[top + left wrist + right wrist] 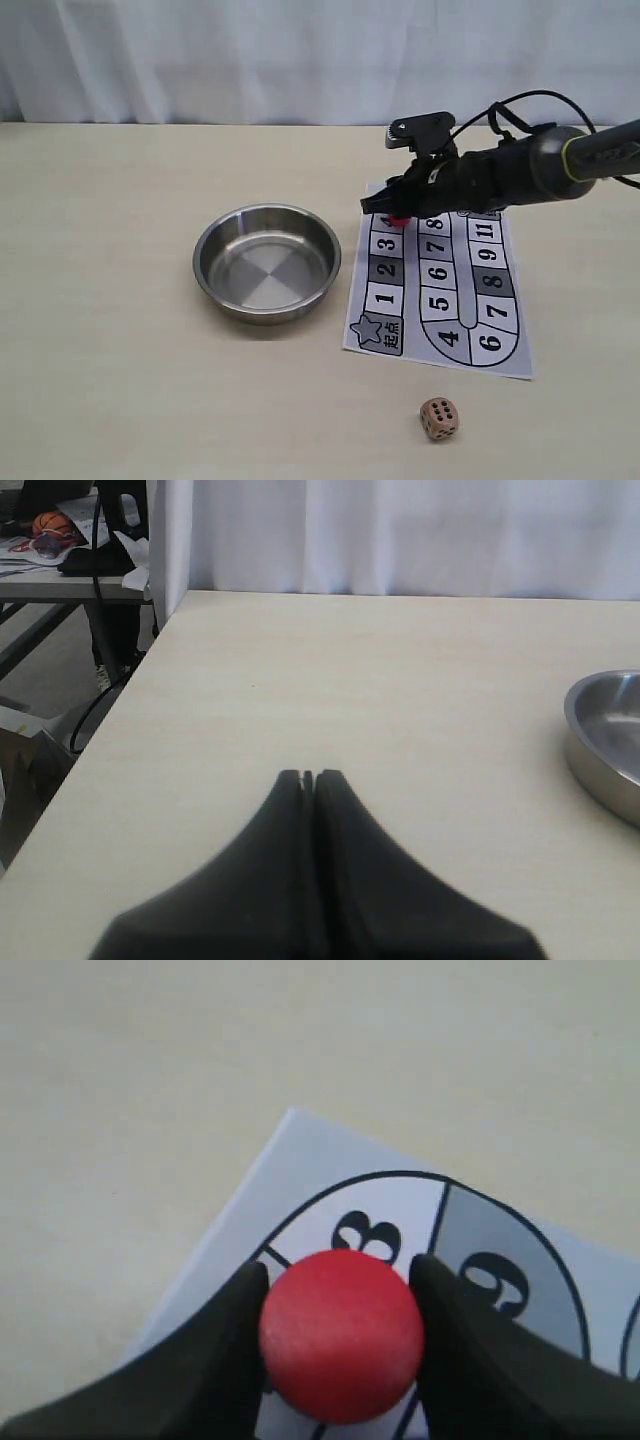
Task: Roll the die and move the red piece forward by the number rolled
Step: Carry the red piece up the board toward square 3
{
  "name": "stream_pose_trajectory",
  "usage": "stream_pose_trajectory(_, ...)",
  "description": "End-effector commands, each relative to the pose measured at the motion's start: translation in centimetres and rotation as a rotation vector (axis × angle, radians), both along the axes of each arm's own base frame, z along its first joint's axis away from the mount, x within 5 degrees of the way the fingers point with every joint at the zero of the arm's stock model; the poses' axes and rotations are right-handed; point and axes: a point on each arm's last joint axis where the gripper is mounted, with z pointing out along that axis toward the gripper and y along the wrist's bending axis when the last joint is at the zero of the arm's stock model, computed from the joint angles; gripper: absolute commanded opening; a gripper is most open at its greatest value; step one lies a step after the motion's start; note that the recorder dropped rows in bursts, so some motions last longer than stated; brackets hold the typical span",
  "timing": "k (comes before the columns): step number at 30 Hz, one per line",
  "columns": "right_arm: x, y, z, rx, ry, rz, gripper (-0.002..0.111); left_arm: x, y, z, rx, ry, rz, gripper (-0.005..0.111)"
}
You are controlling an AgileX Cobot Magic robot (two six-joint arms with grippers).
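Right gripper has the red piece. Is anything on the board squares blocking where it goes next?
Nothing visible. The right gripper grips the red piece over the board; die and bowl sit off it.

numbers 1–9, 11, 起点 on board (438,302)

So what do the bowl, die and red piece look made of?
The bowl looks like brushed steel, mirroring light in wedges. The die is likely bare wood: pale tan, matte, dark pips. The red piece is perhaps painted wood, matte with faint grain; plastic possible.
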Motion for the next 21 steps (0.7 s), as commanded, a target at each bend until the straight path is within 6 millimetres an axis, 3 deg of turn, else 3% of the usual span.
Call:
stream_pose_trajectory(1, 0.3, -1.0, 1.3, 0.014, -0.039, -0.027, 0.004, 0.0, 0.0, 0.0, -0.005, -0.011, 0.000, 0.000)
stream_pose_trajectory(6, 0.9, -1.3, 2.5, 0.040, -0.140, -0.034, 0.004, 0.0, 0.0, 0.0, -0.005, -0.011, 0.000, 0.000)
stream_pose_trajectory(13, 1.2, -1.2, 2.7, 0.052, -0.191, -0.032, 0.004, 0.0, 0.0, 0.0, -0.005, -0.011, 0.000, 0.000)
stream_pose_trajectory(21, 2.1, -1.0, 0.0, 0.040, -0.142, -0.032, 0.004, 0.0, 0.0, 0.0, -0.005, -0.011, 0.000, 0.000)
